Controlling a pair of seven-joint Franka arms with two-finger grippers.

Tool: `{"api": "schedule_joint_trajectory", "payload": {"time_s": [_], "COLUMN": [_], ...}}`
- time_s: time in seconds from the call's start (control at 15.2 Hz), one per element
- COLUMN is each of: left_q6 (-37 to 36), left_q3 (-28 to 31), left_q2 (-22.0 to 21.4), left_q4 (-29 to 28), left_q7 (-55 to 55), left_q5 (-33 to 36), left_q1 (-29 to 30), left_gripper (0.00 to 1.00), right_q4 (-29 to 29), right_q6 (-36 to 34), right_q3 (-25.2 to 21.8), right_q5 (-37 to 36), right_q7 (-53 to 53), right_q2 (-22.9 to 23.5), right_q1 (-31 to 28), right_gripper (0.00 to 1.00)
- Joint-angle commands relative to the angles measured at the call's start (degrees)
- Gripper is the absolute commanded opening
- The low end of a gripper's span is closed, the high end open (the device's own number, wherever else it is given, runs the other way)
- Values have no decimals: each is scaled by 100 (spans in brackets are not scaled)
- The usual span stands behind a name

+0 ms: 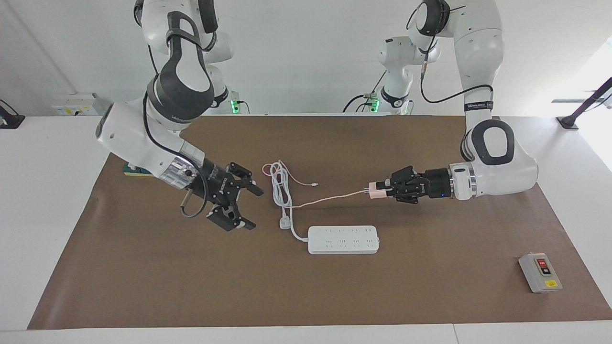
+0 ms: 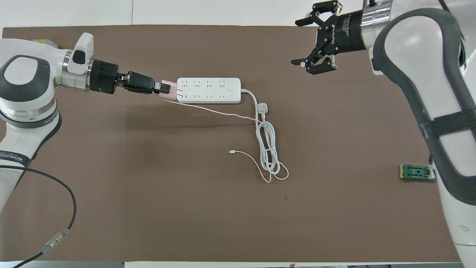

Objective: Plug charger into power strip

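Observation:
The charger (image 1: 375, 193), a small pale pink cube, is held in my left gripper (image 1: 384, 191), which is shut on it, up in the air with the prongs level. In the overhead view the charger (image 2: 168, 93) and my left gripper (image 2: 163, 88) sit over the end of the power strip (image 2: 208, 90) toward the left arm's end. The white power strip (image 1: 343, 240) lies flat on the brown mat (image 1: 430, 296). The thin pink cable (image 1: 330, 197) trails to the mat. My right gripper (image 1: 256, 209) is open and empty over the mat toward the right arm's end (image 2: 297, 42).
The strip's thick white cord (image 1: 279, 184) lies coiled nearer to the robots, its three-pin plug (image 1: 285, 222) beside the strip. A grey switch box (image 1: 540, 272) stands toward the left arm's end. A small green block (image 2: 417, 172) lies toward the right arm's end.

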Motion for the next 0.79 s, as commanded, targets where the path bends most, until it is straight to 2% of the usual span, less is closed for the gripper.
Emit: {"api": "schedule_joint_trajectory", "payload": {"time_s": [0.0, 0.26, 0.46, 0.72], "left_q6": [-238, -1108, -1610, -1743], "left_q3": [251, 866, 929, 929], "left_q2": [-339, -261, -260, -278], "left_q4": [72, 1064, 1636, 2059], "left_q7": [-351, -861, -1030, -986], "left_q5": [820, 1953, 3017, 4028], "left_q1": [46, 55, 55, 46], "left_gripper": [0, 0, 0, 0], "right_q4": [-122, -122, -122, -122], "right_q6": [-248, -1004, -1505, -2102], "right_q3": [43, 34, 43, 43], "right_q5": [-735, -1184, -1667, -2387], "right_q7": [-402, -1606, -2695, -4566], "right_q2": [-220, -378, -501, -686], "right_q1": [-46, -353, -555, -827], "right_gripper": [100, 100, 100, 100]}}
